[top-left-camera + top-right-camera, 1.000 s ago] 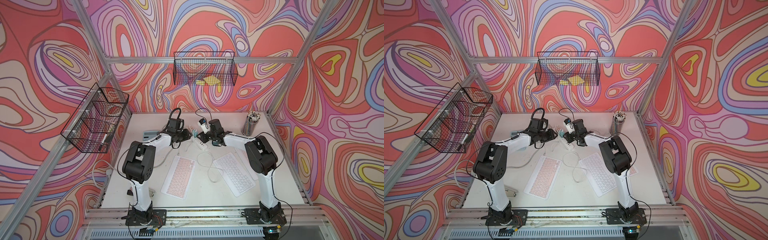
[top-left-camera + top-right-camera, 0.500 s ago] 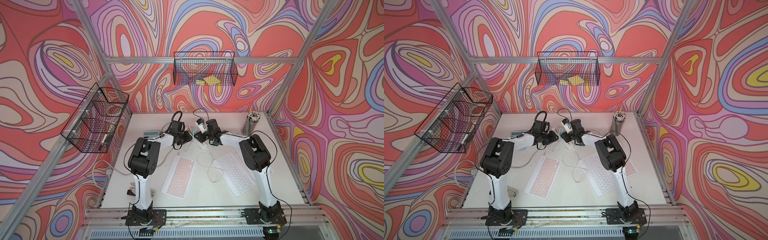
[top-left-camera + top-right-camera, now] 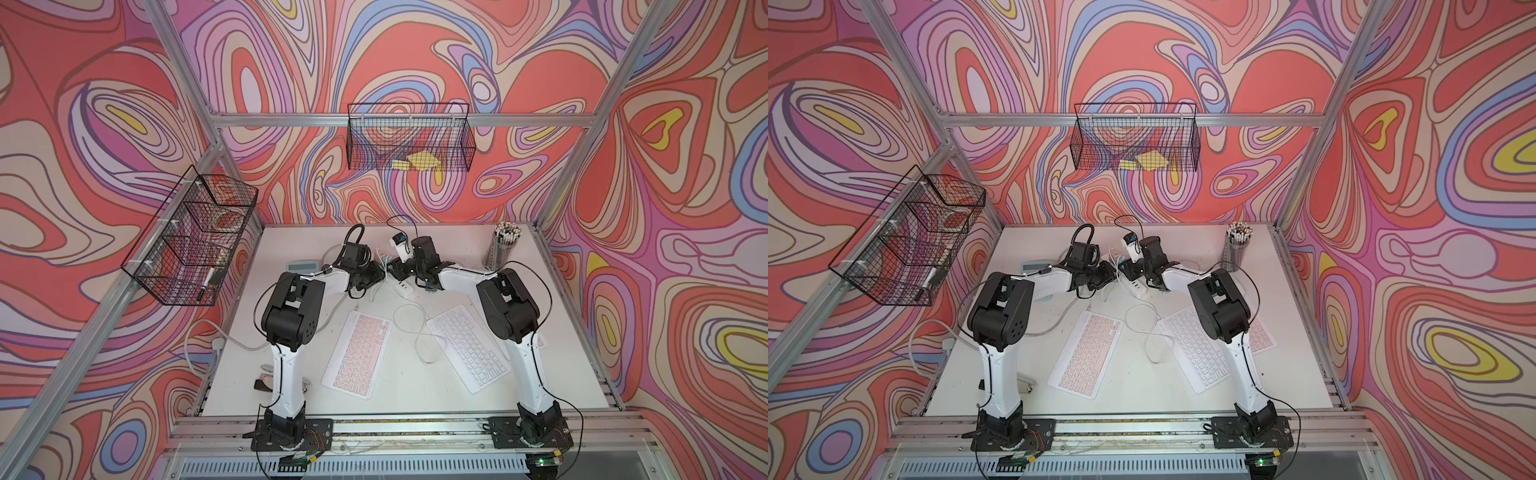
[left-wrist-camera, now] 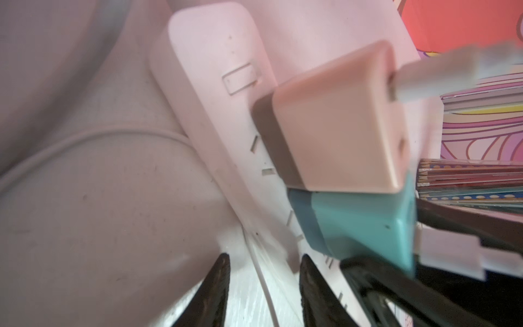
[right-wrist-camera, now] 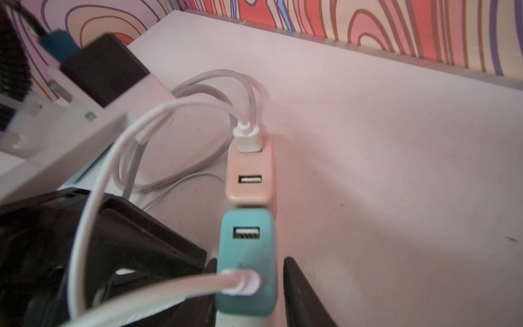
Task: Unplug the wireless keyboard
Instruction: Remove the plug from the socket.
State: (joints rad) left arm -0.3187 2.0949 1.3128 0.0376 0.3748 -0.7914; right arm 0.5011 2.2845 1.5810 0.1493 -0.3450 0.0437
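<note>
- Swirled red and purple walls (image 3: 415, 54) close in a white surface (image 3: 415, 395). Over the last second both arms have swung their elbows inward, while their tips have barely shifted.
- On the left lies the pink keyboard (image 3: 358, 354), with nothing touching it.
- Next, the left fingers (image 4: 215, 294) stand partly open, a touch wider than before. They straddle one edge of the power strip (image 4: 215, 51) and clasp nothing that I can make out.
- On the strip sit the peach charger (image 5: 250, 165) and, touching it, the teal charger (image 5: 246, 252), whose cable (image 5: 240, 283) is plugged in.
- Around the teal charger the right fingers (image 5: 300, 297) have eased apart. A sliver of gap shows on one side, so the hold looks loose.
- Further right, the white keyboard (image 3: 469, 349) rests near the strip. Which keyboard that cable feeds I cannot tell.
- My reading is that the grip is being reset, so the unplugging pull has yet to start.
</note>
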